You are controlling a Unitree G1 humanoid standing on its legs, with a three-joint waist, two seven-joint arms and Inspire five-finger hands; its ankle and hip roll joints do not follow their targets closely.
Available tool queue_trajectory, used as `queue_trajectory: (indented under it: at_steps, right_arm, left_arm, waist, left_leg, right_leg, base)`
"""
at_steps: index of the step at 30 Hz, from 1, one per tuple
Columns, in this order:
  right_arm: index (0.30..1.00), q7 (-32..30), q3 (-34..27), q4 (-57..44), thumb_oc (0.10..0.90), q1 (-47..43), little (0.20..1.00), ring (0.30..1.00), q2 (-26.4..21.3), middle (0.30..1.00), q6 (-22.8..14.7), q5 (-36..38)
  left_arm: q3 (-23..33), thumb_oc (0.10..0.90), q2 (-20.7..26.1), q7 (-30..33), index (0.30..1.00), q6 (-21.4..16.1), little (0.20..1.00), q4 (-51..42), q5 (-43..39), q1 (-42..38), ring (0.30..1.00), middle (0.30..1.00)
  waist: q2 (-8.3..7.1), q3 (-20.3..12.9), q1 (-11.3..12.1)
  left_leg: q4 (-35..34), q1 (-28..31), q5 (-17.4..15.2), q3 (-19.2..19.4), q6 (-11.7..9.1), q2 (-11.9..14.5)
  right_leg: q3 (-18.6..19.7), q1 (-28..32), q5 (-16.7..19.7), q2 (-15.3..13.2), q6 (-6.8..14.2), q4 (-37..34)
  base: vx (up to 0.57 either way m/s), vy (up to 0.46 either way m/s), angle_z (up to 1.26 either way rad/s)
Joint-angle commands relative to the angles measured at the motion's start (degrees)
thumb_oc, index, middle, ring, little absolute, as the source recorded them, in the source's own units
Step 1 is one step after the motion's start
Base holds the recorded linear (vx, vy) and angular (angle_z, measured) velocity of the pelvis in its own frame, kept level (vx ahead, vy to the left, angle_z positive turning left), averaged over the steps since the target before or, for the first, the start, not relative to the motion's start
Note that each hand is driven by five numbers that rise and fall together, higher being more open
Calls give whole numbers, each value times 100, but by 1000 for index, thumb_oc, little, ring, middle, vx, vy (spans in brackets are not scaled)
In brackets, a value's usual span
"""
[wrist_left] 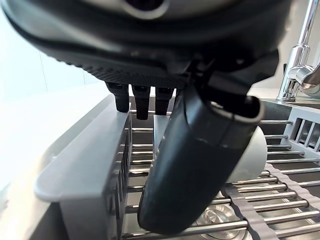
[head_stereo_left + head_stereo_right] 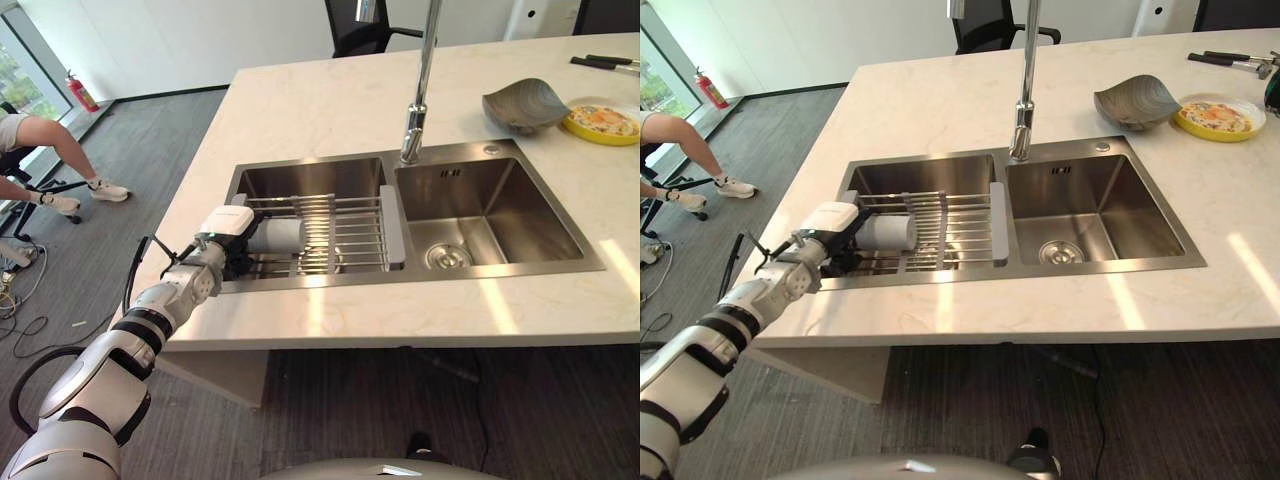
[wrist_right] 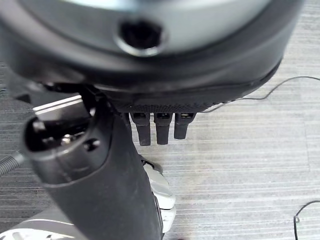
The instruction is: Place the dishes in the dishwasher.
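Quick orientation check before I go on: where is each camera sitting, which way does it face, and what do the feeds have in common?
Left eye view: on the head, looking down at the sink and the rack; the left hand comes in lower left.
Right eye view: same head, slightly offset; same counter, grey bowl and yellow plate.
Left wrist view: on the left wrist, looking along the left hand at the grey cup on the rack.
Right wrist view: on the right wrist, facing the floor past the right hand.
Shared: eyes and left wrist all show rack and cup.

Grey cup point(image 2: 278, 235) lying on its side on sink rack point(image 2: 345, 232), grey bowl point(image 2: 524, 103) and yellow plate point(image 2: 601, 123) on countertop.
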Motion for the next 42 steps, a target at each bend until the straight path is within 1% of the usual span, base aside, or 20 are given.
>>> queue_trajectory:
  at_steps: [1, 6, 11, 14, 19, 25, 29, 32, 34, 35, 36, 42]
  right_arm:
    - [900, -44, -19, 173, 800, -174, 900, 900, 176, 900, -115, 207]
    - [900, -47, -10, 136, 800, -173, 900, 900, 179, 900, -119, 229]
    - [900, -55, -60, 107, 800, -123, 900, 900, 192, 900, -126, 275]
    - [900, -58, -81, 111, 800, -108, 900, 900, 178, 900, -142, 265]
    - [900, -69, -105, 142, 800, -85, 900, 900, 184, 900, -140, 268]
    - [900, -79, -94, 172, 800, -75, 900, 900, 189, 900, -131, 266]
    - [900, -81, -62, 215, 800, -124, 900, 900, 147, 900, -108, 268]
    - [900, -73, -53, 233, 800, -121, 900, 900, 140, 900, -100, 261]
    - [900, -75, -44, 257, 800, -155, 900, 900, 106, 900, -93, 240]
    - [900, -75, -48, 257, 800, -155, 900, 900, 109, 900, -93, 239]
    - [900, -72, -33, 265, 800, -146, 900, 900, 96, 900, -81, 226]
    - [900, -74, -22, 269, 800, -167, 900, 900, 73, 900, -97, 215]
  left_arm:
    - [323, 800, -26, 299, 900, -117, 900, -25, 136, -574, 900, 900]
    - [332, 800, -22, 330, 900, -173, 900, -198, 133, -497, 900, 900]
    - [457, 800, 6, 433, 900, -326, 900, -561, 16, -328, 900, 900]
    - [399, 800, 30, 322, 900, -446, 900, -727, -29, -179, 900, 900]
    - [396, 800, 26, 262, 900, -504, 900, -774, -142, -45, 900, 900]
    - [344, 800, -38, 189, 900, -423, 900, -503, -183, -68, 900, 900]
    - [111, 800, -214, -138, 900, -302, 900, -9, -321, -255, 900, 900]
    - [58, 800, -262, -196, 900, -283, 900, 153, -347, -343, 900, 900]
    - [-112, 800, -297, -314, 900, -285, 900, 277, -306, -492, 900, 900]
    - [-118, 580, -300, -313, 571, -286, 571, 282, -307, -499, 571, 571]
    - [-216, 400, -304, -341, 300, -304, 300, 330, -251, -533, 300, 300]
    - [-374, 400, -303, -374, 300, -359, 300, 287, -176, -606, 300, 300]
  waist:
    - [-367, -80, -197]
    - [-367, -79, -209]
    - [-384, -72, -217]
    - [-383, -75, -234]
    - [-375, -80, -228]
    - [-372, -91, -255]
    - [-350, -92, -281]
    - [-340, -93, -278]
    - [-328, -86, -281]
    - [-330, -84, -278]
    - [-328, -80, -294]
    - [-326, -67, -289]
  left_leg:
    - [511, -346, 101, 56, -86, 5]
    - [516, -338, 97, 65, -92, 20]
    - [532, -343, 86, 75, -97, 26]
    - [533, -344, 84, 94, -103, 35]
    - [531, -320, 84, 106, -101, 28]
    - [523, -313, 87, 129, -99, 35]
    - [517, -301, 91, 139, -84, 18]
    - [501, -297, 95, 143, -81, 13]
    - [485, -292, 98, 147, -76, 4]
    - [484, -292, 99, 147, -76, 3]
    - [475, -289, 97, 152, -73, -3]
    - [470, -297, 99, 154, -71, -5]
  right_leg:
    - [-305, 377, -247, -786, 793, 72]
    - [-281, 370, -252, -778, 786, 70]
    - [-280, 373, -252, -774, 781, 65]
    - [-275, 362, -248, -776, 780, 65]
    - [-269, 366, -238, -772, 774, 67]
    - [-243, 349, -235, -765, 770, 61]
    - [-225, 340, -227, -765, 773, 68]
    - [-229, 339, -225, -768, 776, 63]
    - [-237, 335, -211, -777, 785, 62]
    - [-237, 336, -210, -777, 786, 62]
    - [-230, 330, -205, -782, 793, 60]
    - [-238, 320, -208, -792, 796, 74]
  base:
    - [0, 0, 0]
    - [0, 0, 0]
    - [-3, -5, -3]
    - [-2, -2, -6]
    - [8, 1, -4]
    - [2, 1, -5]
    - [0, 0, 0]
    - [0, 0, 0]
    - [0, 0, 0]
    - [0, 0, 0]
    - [0, 0, 0]
    - [0, 0, 0]
